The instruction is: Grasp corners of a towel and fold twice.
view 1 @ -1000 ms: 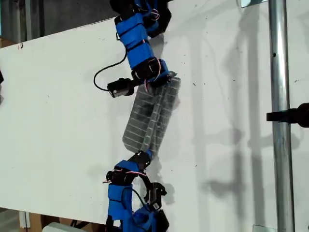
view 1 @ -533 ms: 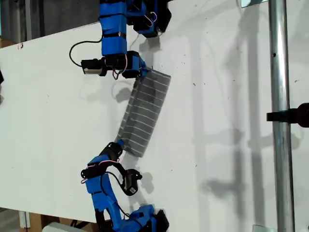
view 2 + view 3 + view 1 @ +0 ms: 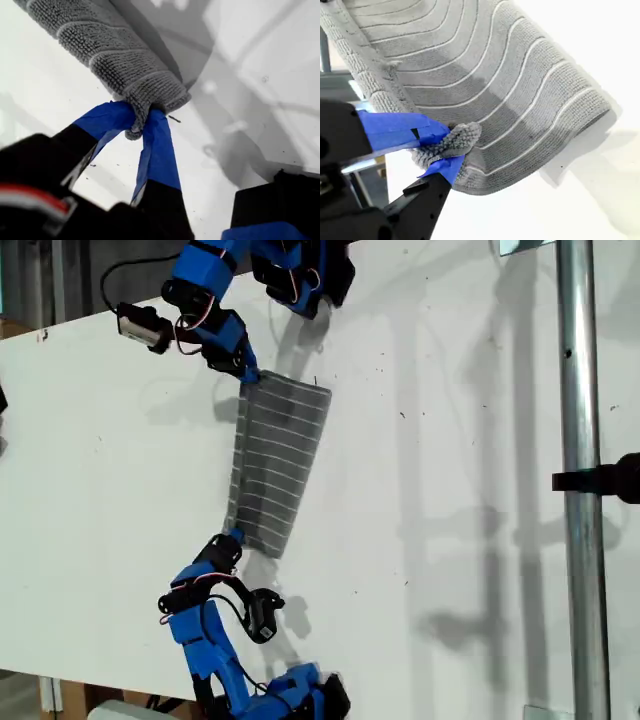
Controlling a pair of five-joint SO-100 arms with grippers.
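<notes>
The towel (image 3: pixel 272 465) is a grey white-striped cloth, stretched as a narrow folded strip between both arms over the white table (image 3: pixel 450 540). My first gripper (image 3: pixel 244 374) is shut on the corner at the strip's upper end in the exterior view. The first wrist view shows that corner (image 3: pixel 134 131) bunched between the blue fingers (image 3: pixel 157 150). At the strip's lower end my second gripper (image 3: pixel 231 538) is shut on another corner (image 3: pixel 455 140), and the towel (image 3: pixel 495 75) fans out beyond it.
A metal pole (image 3: pixel 580 490) with a black clamp (image 3: pixel 605 478) runs down the exterior view's right. Arm bases stand at the table's top (image 3: pixel 300 275) and bottom (image 3: pixel 300 695) edges. The table's edge slants across the exterior view's upper left.
Both grippers have swung toward the exterior view's left with the towel's ends in them. The strip has shifted left and hangs straighter.
</notes>
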